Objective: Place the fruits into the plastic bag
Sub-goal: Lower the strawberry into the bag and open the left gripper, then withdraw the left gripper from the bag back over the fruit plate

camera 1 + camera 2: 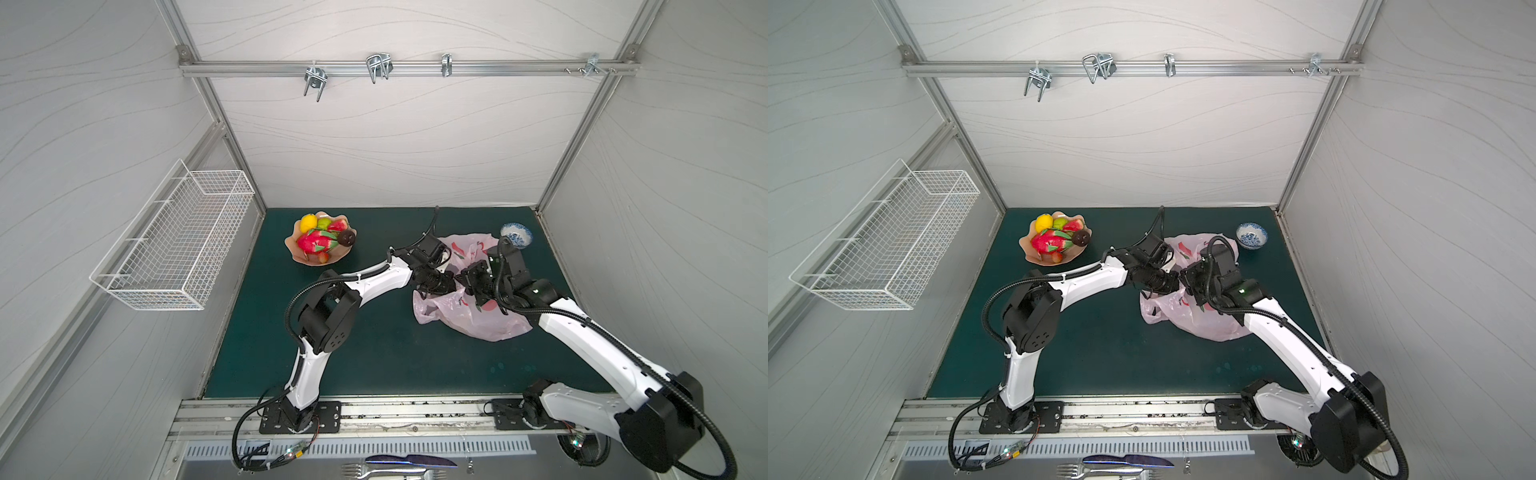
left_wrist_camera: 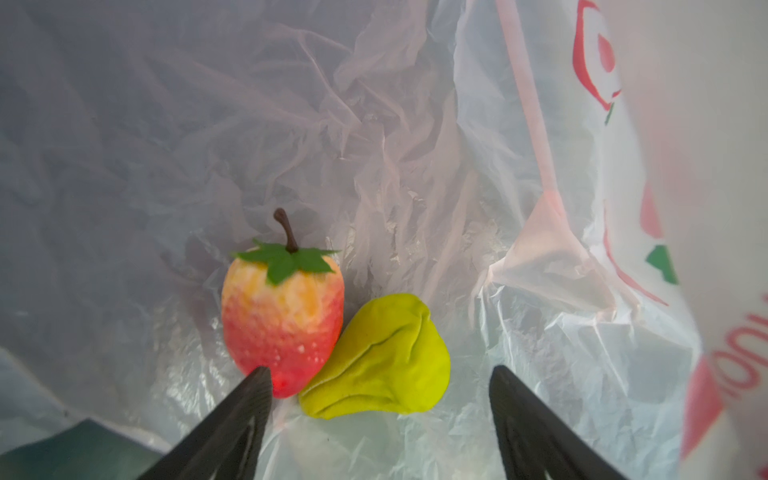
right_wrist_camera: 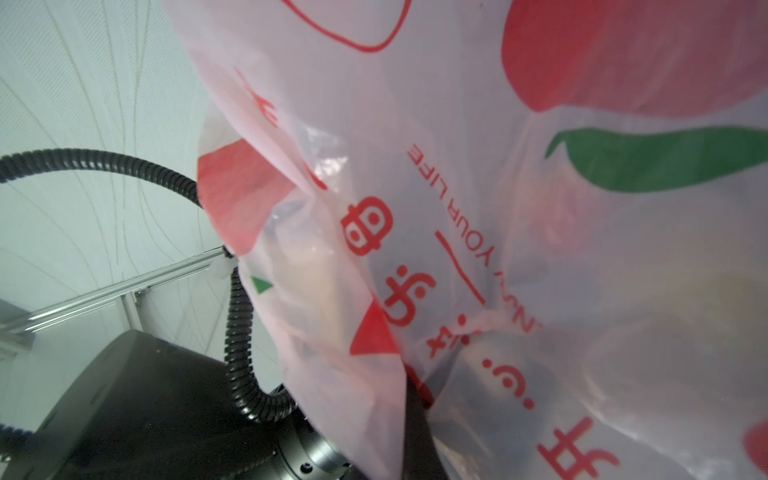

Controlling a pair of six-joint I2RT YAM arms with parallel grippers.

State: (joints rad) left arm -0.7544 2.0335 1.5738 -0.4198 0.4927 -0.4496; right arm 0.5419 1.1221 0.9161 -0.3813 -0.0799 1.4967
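Crowding the plastic bag (image 1: 486, 324), both arms (image 1: 374, 282) nearly touch.

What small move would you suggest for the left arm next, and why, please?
Probably draw the left gripper straight back out of the plastic bag: its jaws stand open, the strawberry and ridged yellow-green fruit rest inside, and more fruits wait in the dish.
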